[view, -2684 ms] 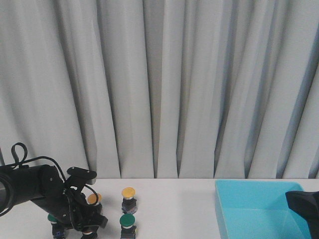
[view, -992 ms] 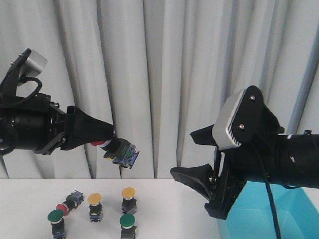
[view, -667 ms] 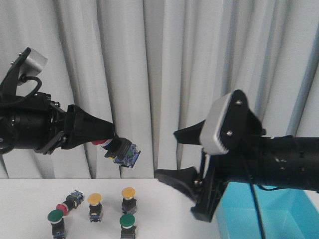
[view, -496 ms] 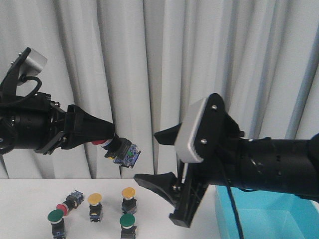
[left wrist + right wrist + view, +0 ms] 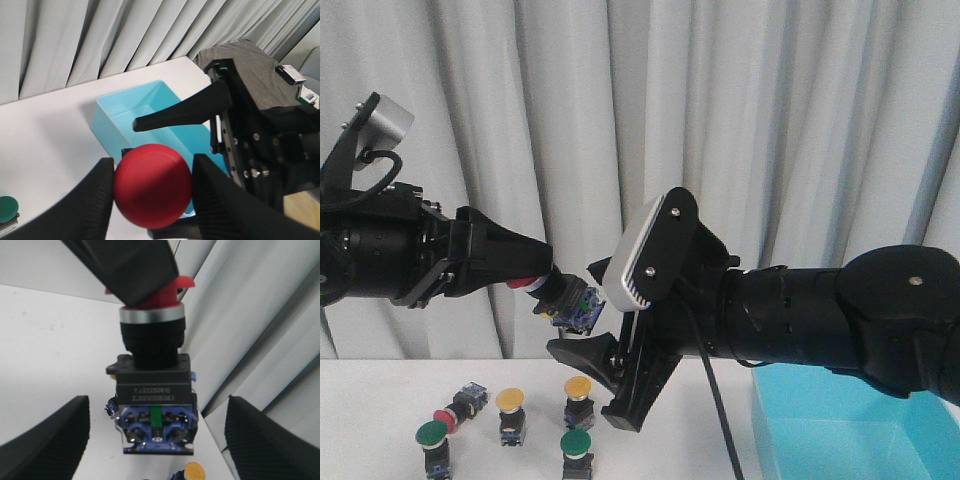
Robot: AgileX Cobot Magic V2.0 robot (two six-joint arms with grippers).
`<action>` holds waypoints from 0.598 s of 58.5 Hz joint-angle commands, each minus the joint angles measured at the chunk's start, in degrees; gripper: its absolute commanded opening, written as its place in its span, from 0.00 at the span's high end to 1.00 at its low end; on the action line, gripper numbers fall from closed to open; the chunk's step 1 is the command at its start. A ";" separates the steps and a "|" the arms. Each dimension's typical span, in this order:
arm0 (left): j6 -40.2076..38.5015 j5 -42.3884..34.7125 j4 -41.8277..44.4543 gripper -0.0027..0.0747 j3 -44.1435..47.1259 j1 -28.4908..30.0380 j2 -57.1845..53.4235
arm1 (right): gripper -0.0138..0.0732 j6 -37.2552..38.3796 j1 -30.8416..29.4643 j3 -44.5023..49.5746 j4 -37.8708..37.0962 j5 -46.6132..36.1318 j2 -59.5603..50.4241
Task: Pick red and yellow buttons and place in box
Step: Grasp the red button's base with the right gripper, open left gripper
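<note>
**Two grippers meet around one red button in mid-air**

Two black robot arms fill the middle of the front view. The left gripper (image 5: 525,278), reaching in from the left edge, is closed on the round red mushroom cap of a red push button with a stubby black body and blue terminal base (image 5: 563,297), which hangs tilted high above the white table (image 5: 380,400). The right gripper (image 5: 582,340), coming from the right side, has its fingers spread wide, one above and one below the held button's body, not touching it.

On the table at lower left stand two yellow-capped buttons (image 5: 578,388) and two green-capped buttons (image 5: 576,442); another red-capped button (image 5: 453,408) lies on its side beside them.

At the lower right of the front view, the shallow turquoise-blue plastic box (image 5: 840,430) sits partly hidden behind the right arm, well apart from the buttons.
</note>
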 commanded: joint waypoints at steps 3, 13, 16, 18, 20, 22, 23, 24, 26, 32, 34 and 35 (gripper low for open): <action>-0.09 -1.59 -3.95 0.97 -1.56 -0.07 -1.90 | 0.21 0.21 0.00 -2.80 2.10 -0.38 -1.26; -0.09 -1.59 -3.95 0.97 -1.56 -0.07 -1.90 | 0.24 0.28 0.00 -2.89 3.07 -0.17 -1.25; -0.09 -1.59 -3.95 0.97 -1.56 -0.07 -1.90 | 0.27 0.28 0.00 -2.89 3.07 -0.17 -1.25; -0.09 -1.59 -3.95 0.97 -1.56 -0.07 -1.90 | 0.30 0.28 0.00 -2.89 3.07 -0.17 -1.25; -0.09 -1.59 -3.95 0.97 -1.56 -0.07 -1.90 | 0.33 0.28 0.00 -2.89 3.23 -0.17 -1.25; -0.09 -1.59 -3.95 0.97 -1.56 -0.07 -1.90 | 0.37 0.28 0.00 -2.89 3.46 -0.17 -1.25; -0.09 -1.59 -3.95 0.97 -1.56 -0.07 -1.90 | 0.39 0.28 0.00 -2.89 3.51 -0.17 -1.25; -0.09 -1.59 -3.95 0.97 -1.56 -0.07 -1.90 | 0.41 0.28 0.00 -2.89 3.59 -0.17 -1.25; -0.09 -1.59 -3.95 0.97 -1.56 -0.07 -1.90 | 0.45 0.28 0.00 -2.89 3.88 -0.17 -1.25; -0.09 -1.65 -3.94 0.97 -1.56 -0.07 -1.90 | 0.57 0.22 0.00 -2.89 4.60 -0.17 -1.25; -0.09 -1.71 -3.89 0.97 -1.56 -0.07 -1.90 | 0.61 0.18 0.00 -2.89 4.72 -0.17 -1.25; -0.09 -1.77 -3.89 0.97 -1.56 -0.07 -1.90 | 0.64 0.18 0.00 -2.89 4.71 -0.17 -1.25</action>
